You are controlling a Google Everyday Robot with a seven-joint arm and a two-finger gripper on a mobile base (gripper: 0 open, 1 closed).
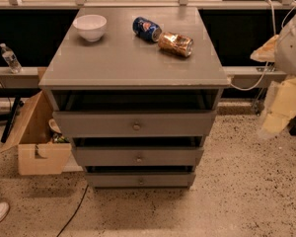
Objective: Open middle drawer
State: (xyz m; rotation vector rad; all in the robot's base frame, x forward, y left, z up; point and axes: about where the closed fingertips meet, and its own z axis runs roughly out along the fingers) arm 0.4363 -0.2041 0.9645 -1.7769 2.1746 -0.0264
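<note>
Middle drawer [138,157]: wide, shallow, grey, with a flat front and one small round brass knob [138,158] at centre. Second of three in the cabinet [133,58]. Front level, dark gap along its top edge. Lies left of and lower than the gripper [280,107], well apart, no contact. Gripper is at the right edge of view, off the cabinet's right side.

White bowl [90,26], tipped blue can [147,29] and gold can [175,44] on the tabletop [128,65] up top; cardboard box [37,154] and water bottle [10,58] at left.
</note>
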